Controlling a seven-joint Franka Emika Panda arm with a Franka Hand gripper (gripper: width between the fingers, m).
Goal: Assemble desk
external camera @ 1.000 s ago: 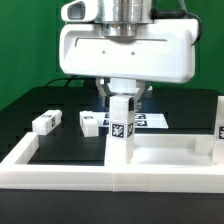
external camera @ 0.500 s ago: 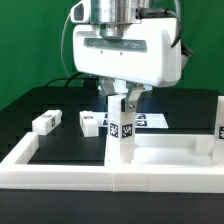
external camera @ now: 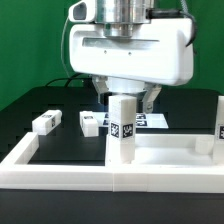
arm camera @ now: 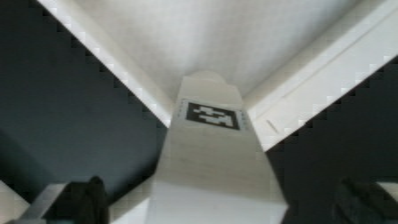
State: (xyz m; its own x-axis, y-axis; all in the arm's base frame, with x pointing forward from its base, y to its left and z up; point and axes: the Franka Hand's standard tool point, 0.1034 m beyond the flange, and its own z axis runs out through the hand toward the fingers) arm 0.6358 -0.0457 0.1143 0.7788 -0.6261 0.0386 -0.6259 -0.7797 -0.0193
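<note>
The white tabletop panel lies at the front, its corner seen from above in the wrist view. One white leg with a square tag stands upright on its near corner; the wrist view shows it end-on. A second leg stands upright at the exterior view's right. Two loose legs lie on the black table at the left. My gripper hangs over the standing leg, its fingers on either side of the leg's top with gaps showing. It is open.
The marker board lies flat behind the standing leg. A long white rim frames the black table along the front and left.
The gripper was turned and tilted about the leg half a second ago. It now sits square again, in the same place. The leg stands where it did.
</note>
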